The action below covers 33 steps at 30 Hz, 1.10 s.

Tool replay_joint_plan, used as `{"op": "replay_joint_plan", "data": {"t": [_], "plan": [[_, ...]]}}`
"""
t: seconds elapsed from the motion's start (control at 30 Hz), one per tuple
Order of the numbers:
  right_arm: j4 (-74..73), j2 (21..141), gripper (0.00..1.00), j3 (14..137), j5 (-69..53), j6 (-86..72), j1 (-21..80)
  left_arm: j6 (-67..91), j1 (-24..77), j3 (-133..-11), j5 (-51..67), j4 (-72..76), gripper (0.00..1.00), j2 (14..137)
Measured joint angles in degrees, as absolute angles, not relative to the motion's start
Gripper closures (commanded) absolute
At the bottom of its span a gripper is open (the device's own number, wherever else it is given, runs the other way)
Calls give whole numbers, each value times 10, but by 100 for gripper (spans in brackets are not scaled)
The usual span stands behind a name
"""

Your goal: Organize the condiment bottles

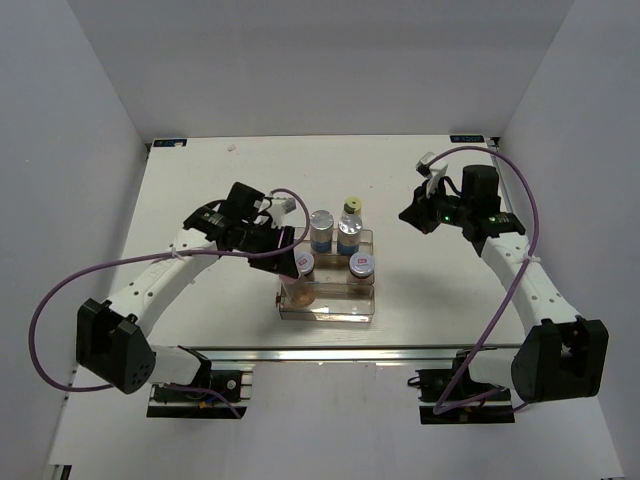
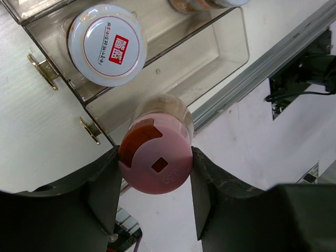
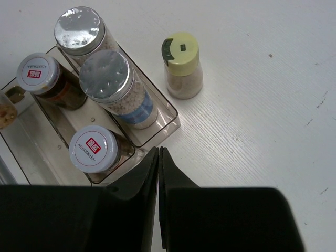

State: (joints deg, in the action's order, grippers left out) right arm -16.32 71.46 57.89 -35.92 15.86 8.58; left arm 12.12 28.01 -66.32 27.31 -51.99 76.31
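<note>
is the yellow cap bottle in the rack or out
Out: the yellow-capped bottle stands upright on the table beside a corner of the clear rack, inside no compartment.

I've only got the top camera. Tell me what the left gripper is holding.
Observer: The left gripper is shut on a pink-capped bottle.
Operator: Now report the other arm.
Observer: The right gripper is shut, with nothing between its fingers.
Operator: Next, the one with the yellow cap.
Observer: The yellow-capped bottle stands upright on the table, outside the rack.
</note>
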Motion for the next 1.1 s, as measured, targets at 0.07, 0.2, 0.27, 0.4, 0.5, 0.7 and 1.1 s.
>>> {"op": "replay_joint_plan", "data": {"t": [0.07,0.2,0.27,0.4,0.5,0.7,1.1], "plan": [[-163,719,92,582,-359,159,85,123,289,-656,262,-514,100,774],[-163,722,92,585,-357,158,82,130,315,-644,227,-500,100,799],[-163,723,92,585,-357,158,80,133,330,-644,200,-491,100,802],[-164,723,92,585,-357,158,77,143,359,-635,145,-476,100,800],[-165,723,92,585,-357,158,76,151,375,-623,100,-474,95,793],[-165,723,45,585,-361,157,76,166,409,-611,27,-464,46,780],[-158,793,21,619,-440,186,75,189,458,-589,-15,-437,13,778]]}}
